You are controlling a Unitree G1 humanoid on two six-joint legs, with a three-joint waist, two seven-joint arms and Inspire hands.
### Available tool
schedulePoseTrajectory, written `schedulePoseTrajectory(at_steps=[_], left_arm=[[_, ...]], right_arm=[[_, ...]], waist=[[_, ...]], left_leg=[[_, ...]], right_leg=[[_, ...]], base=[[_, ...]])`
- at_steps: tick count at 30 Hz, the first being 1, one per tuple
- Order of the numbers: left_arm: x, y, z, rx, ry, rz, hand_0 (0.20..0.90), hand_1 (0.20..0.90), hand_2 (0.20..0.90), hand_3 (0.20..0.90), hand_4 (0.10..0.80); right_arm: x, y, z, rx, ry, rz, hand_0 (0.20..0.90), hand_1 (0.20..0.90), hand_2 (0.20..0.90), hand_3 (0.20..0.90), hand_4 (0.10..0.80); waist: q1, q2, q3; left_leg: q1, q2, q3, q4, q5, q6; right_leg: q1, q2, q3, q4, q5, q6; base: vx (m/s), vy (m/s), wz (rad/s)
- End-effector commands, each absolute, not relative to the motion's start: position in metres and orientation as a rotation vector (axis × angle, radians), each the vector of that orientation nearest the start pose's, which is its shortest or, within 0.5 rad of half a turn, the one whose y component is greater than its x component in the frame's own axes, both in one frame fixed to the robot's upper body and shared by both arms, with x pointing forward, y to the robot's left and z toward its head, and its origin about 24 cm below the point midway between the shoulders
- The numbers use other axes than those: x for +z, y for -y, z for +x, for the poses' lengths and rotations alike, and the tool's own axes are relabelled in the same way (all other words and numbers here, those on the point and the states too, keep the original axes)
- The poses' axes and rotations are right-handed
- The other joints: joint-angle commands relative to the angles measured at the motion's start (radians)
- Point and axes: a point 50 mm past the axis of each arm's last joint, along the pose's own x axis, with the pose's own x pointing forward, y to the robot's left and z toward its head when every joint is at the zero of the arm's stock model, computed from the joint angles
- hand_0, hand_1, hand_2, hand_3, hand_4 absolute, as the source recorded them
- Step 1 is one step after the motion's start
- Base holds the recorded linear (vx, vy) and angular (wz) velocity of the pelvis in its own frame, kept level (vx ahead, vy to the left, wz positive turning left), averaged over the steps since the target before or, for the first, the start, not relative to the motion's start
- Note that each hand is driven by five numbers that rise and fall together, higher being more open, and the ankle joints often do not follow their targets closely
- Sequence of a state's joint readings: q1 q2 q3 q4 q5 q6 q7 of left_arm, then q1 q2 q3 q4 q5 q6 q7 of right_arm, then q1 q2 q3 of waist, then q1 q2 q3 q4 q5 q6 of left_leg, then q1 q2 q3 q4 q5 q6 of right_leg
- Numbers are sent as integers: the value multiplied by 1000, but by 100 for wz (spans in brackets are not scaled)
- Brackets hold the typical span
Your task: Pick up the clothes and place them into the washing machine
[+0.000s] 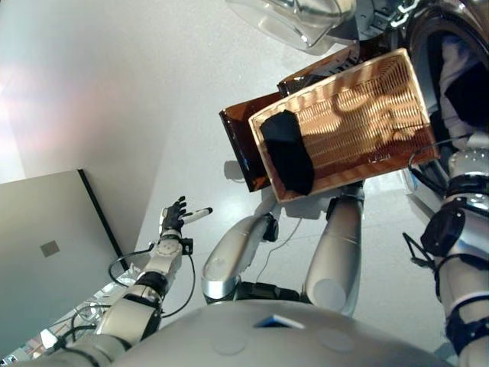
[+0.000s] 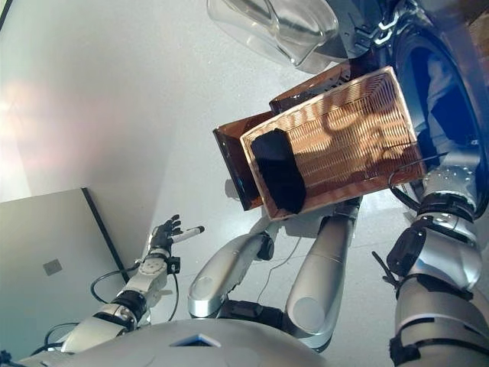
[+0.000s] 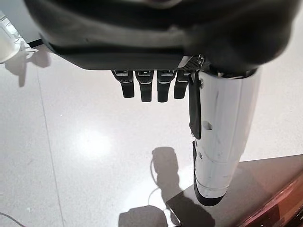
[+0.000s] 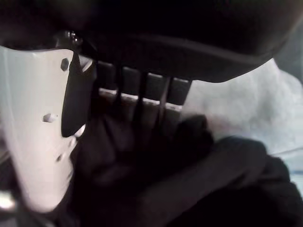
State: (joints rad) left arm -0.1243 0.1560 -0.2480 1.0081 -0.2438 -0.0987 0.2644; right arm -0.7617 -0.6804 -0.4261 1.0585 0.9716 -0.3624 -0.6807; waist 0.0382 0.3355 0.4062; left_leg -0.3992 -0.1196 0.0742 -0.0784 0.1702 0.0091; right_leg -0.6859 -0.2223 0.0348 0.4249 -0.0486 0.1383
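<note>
Inside the round-mouthed washing machine drum [image 1: 458, 69], the right hand [image 4: 137, 101] has its fingers closed on a dark crumpled garment [image 4: 199, 189] lying against pale cloth [image 4: 246, 109]; I judge it still clenched, only starting to open. Withdrawing may drag that garment back out if the fabric snags on the fingers. One more black folded garment [image 1: 288, 151] waits in the rectangular woven wicker basket [image 1: 367, 99] just beside the opening. On the far side of the opening stands the clear open door [image 1: 294, 19], away from the arm. Well apart, the left hand [image 1: 174, 216] hangs relaxed and empty over the pale floor [image 3: 71, 156].
</note>
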Motion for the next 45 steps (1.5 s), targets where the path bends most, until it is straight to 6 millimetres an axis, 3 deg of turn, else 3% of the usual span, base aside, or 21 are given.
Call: schedulePoseTrajectory(at_steps=[1, 6, 8, 14, 17, 33, 42, 43, 45], left_arm=[[-125, -223, 175, 318, -817, 276, 900, 900, 900, 900, 800], [-124, -226, 173, 325, -810, 289, 900, 900, 900, 900, 800], [-124, -227, 173, 331, -806, 288, 900, 900, 900, 900, 800], [-126, -223, 172, 327, -816, 283, 900, 900, 900, 900, 800], [-128, -223, 170, 342, -833, 281, 900, 900, 900, 900, 800], [-131, -229, 162, 364, -873, 328, 900, 900, 900, 900, 800], [-134, -233, 157, 376, -895, 347, 900, 900, 900, 900, 800], [-136, -233, 154, 386, -914, 353, 900, 900, 900, 900, 800], [-136, -233, 154, 387, -914, 353, 900, 900, 900, 900, 800]], right_arm=[[201, 440, 268, -1432, 490, 560, 900, 900, 900, 900, 800], [195, 434, 271, -1450, 402, 363, 900, 900, 900, 900, 800], [196, 430, 274, -1431, 418, 359, 900, 900, 900, 900, 800], [175, 407, 286, -1368, 379, 282, 900, 900, 900, 900, 800], [154, 383, 292, -1308, 353, 190, 900, 900, 900, 900, 800], [69, 337, 292, -1144, 41, -50, 900, 900, 900, 900, 800], [48, 306, 296, -966, -16, -242, 900, 900, 900, 900, 800], [34, 295, 294, -922, -60, -261, 900, 900, 900, 900, 800], [34, 295, 294, -921, -60, -260, 900, 900, 900, 900, 800]], waist=[[-25, -26, -29], [-27, -26, -27], [-28, -27, -25], [-31, -39, -23], [-35, -52, -22], [-40, -100, -28], [-44, -122, -33], [-44, -139, -42], [-45, -139, -41]], left_leg=[[42, -10, 16, -8, -24, -86], [40, -7, 19, -8, -20, -86], [40, -7, 18, -8, -19, -86], [49, -2, 19, -8, -19, -83], [60, 3, 18, -7, -21, -81], [112, 17, 8, -1, -32, -76], [130, 28, 14, 2, -34, -80], [143, 38, 14, 2, -38, -84], [145, 38, 13, 2, -38, -84]], right_leg=[[101, 27, 11, -192, 110, -10], [98, 31, 12, -195, 118, -13], [99, 32, 11, -194, 119, -13], [110, 37, 6, -194, 120, -16], [120, 41, 5, -191, 120, -17], [184, 48, -13, -198, 116, -19], [211, 58, -22, -218, 124, -20], [232, 64, -29, -228, 125, -20], [235, 64, -30, -230, 126, -20]], base=[[-10, 6, -5], [-14, -2, -2], [0, 0, 0], [0, 0, 0], [4, -6, -2], [3, -4, 1], [1, -12, -3], [38, -35, -7], [33, -31, -6]])
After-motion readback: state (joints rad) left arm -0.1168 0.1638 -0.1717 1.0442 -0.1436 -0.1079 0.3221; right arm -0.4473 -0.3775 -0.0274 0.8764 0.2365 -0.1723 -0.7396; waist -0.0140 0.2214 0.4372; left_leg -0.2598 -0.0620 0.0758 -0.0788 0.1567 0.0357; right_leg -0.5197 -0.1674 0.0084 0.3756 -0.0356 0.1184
